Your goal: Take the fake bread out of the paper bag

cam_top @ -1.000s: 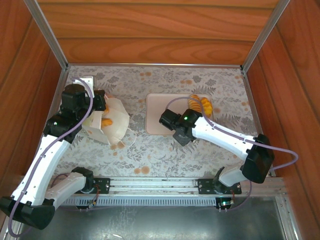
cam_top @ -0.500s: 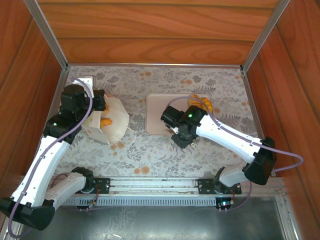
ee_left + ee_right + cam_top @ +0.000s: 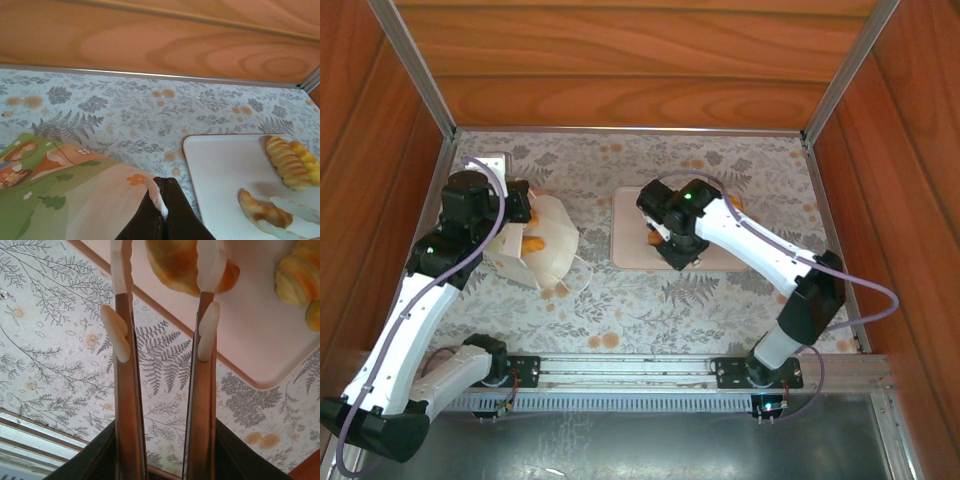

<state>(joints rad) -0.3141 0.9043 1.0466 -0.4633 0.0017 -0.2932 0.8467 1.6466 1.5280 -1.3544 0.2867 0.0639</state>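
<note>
Your two arms are made of white tubes with fat black joints. The left arm (image 3: 405,320) and the right arm (image 3: 760,250) each carry a thin purple-grey cable (image 3: 897,302). A tiny green light (image 3: 687,196) glows on the right arm. The right pincer (image 3: 167,260) has long brown fingers (image 3: 127,415) with milky, see-through tips. The left pincer (image 3: 162,182) is dark brown.
</note>
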